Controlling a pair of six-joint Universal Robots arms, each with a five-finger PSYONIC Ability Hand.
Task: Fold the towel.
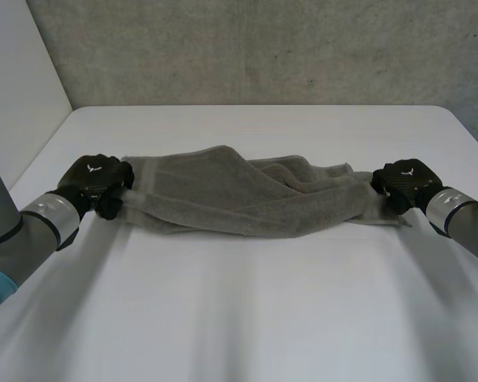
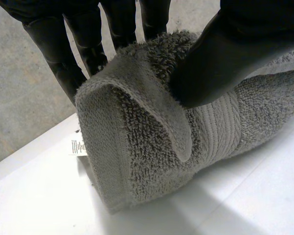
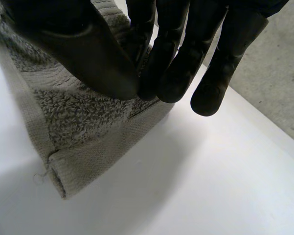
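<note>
1. Left hand [image 1: 95,179], mid-left in the head view: clamped on the left end of the grey towel [image 1: 239,195], knuckles up, grey arm running off toward the lower left corner.
2. In the left wrist view, same grasp from close by: thumb [image 2: 225,54] pressed onto the top of the rolled-over end, fingers [image 2: 54,49] straight behind it, terry cloth pinched between the two.
3. Just under that pinch, towel edge curled back on itself in a loop; small white label [image 2: 77,147] sticking out of the hem beside the fingers.
4. Right hand [image 1: 404,181], mid-right in the head view: closed on the towel's opposite end, level with the left one.
5. In the right wrist view, thumb laid across the cloth and pressing it against the inner fingertips; outermost finger [image 3: 220,73] hanging free beside the towel, over bare surface.
6. Below that grip, hemmed corner of the towel drooping down, a loose thread at its tip.
7. Towel itself: across the middle of the frame, strung from hand to hand, bunched lengthwise into long diagonal folds, thicker at the centre than at the ends.
8. Under it, the white table [image 1: 239,318]; cloth touching it or just clear of it, cannot tell which.
9. Across the top of the frame, a rough concrete wall [image 1: 262,48] behind the table's far edge.
</note>
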